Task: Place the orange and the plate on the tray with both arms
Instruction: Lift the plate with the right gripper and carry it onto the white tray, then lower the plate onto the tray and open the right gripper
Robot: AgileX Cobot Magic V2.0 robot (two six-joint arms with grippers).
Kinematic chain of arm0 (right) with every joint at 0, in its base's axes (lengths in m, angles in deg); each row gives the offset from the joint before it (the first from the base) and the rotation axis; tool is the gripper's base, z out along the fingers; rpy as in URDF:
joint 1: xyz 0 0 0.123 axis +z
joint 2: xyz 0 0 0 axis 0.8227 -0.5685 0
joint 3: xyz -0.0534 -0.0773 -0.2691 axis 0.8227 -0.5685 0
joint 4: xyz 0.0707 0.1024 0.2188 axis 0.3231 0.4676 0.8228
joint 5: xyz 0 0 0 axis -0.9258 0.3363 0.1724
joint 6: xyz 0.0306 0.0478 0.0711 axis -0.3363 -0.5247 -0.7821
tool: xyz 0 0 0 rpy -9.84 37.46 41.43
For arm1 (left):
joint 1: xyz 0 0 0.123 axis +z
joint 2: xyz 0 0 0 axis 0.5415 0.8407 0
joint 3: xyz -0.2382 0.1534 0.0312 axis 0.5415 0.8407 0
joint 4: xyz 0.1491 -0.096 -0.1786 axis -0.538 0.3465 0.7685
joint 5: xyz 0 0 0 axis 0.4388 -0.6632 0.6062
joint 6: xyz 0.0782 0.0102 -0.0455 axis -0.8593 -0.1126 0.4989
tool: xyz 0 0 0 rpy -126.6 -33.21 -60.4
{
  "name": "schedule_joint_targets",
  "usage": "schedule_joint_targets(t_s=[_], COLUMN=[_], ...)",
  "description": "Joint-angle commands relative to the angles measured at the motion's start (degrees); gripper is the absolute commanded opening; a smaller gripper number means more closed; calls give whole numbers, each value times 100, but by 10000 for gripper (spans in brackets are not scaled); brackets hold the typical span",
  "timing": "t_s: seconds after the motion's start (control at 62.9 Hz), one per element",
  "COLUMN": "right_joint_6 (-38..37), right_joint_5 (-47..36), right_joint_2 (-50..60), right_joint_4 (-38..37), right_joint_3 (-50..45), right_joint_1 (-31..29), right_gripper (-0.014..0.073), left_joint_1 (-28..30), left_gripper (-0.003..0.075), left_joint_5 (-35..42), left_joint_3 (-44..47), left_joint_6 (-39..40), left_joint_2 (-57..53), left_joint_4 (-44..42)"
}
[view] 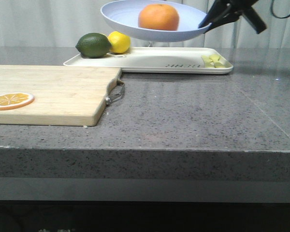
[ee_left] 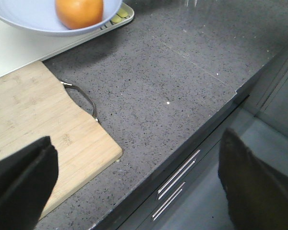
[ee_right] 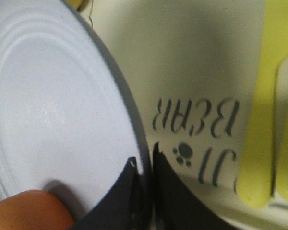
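Nearest in the front view, grey speckled tabletop [view: 193, 121] edge, then wooden cutting board [view: 48, 94] at 9 o'clock, metal handle [view: 116, 93] on its right end, orange slice [view: 11, 100] lying flat on its left part. Behind the board, cream tray [view: 150, 62] sits on the tabletop at 12 o'clock; avocado [view: 93, 45] and lemon [view: 119, 42] touching each other on the tray's left end, yellow-green utensils [view: 213, 61] on its right end. Plate [view: 130, 24] is in the air above the tray, clear of it, tilted slightly, with the orange [view: 158, 17] resting in it. Right tool [view: 205, 23] at 1 o'clock, closed tight on the plate's right rim; right wrist view shows one finger [ee_right: 120, 201] over the rim and one under. Left tool [ee_left: 134, 187] is wide apart and holds nothing, hanging over the board's corner and the tabletop edge; plate and orange well apart from it.
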Motion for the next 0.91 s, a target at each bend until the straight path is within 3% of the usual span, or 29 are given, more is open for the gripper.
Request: schedule_joint_targets(t_s=[0.0,0.223,0.493,0.652,0.891], right_joint_6=[-489,-1045,-1335,-1354,-1354], right_joint_5=[-273,-247,28,51,96], right_joint_2=[-88,-932,-1135,-1135,-1097], right_joint_4=[477,279,-551,-557,-498], right_joint_3=[911,2039,2169,2169,2169], right_joint_1=[30,85,95,88,88], right_gripper=[-68,-36,134,192,403], left_joint_1=[-19,-19,-19,-19,-19], left_gripper=[652,652,652,652,652], left_joint_5=[440,428,389,389,389], left_joint_3=[-155,-155,-155,-155,-155], left_joint_6=[38,38,38,38,38], left_joint_2=[-25,-25,-25,-25,-25], left_joint_4=[60,60,60,60,60])
